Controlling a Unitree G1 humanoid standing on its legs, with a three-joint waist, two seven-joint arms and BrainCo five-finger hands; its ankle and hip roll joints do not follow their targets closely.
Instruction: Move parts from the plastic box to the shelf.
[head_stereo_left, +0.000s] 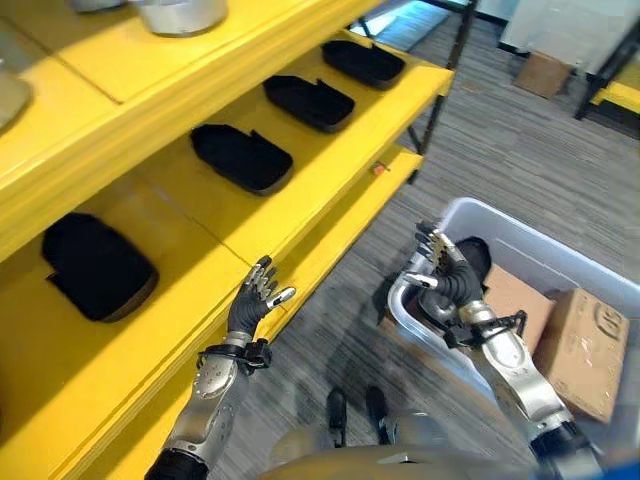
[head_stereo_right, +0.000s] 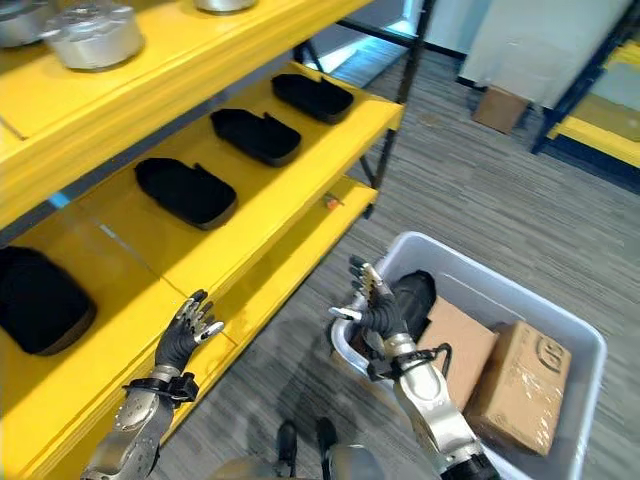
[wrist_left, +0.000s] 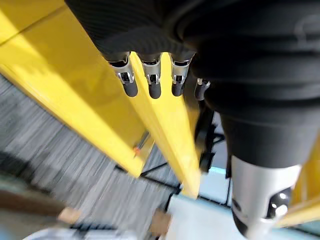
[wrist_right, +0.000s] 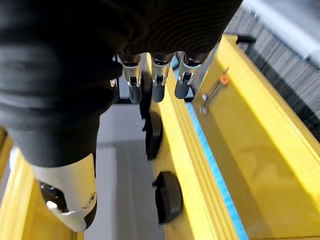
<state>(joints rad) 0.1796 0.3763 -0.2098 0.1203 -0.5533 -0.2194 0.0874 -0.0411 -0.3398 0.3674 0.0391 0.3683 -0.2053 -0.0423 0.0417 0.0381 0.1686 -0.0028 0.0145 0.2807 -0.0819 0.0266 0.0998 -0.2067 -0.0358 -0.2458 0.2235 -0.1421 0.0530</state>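
Right hand (head_stereo_right: 375, 305) open, empty, above black part (head_stereo_right: 412, 293) in plastic box (head_stereo_right: 560, 330).

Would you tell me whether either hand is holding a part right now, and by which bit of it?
Nothing is held. The left hand is open over the shelf edge; the right hand is open above the box.

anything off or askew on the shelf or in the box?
Nothing stands out. Four black parts lie spaced along the yellow shelf; cardboard boxes sit inside the plastic box. Both robot hands, left and right, are open and empty.
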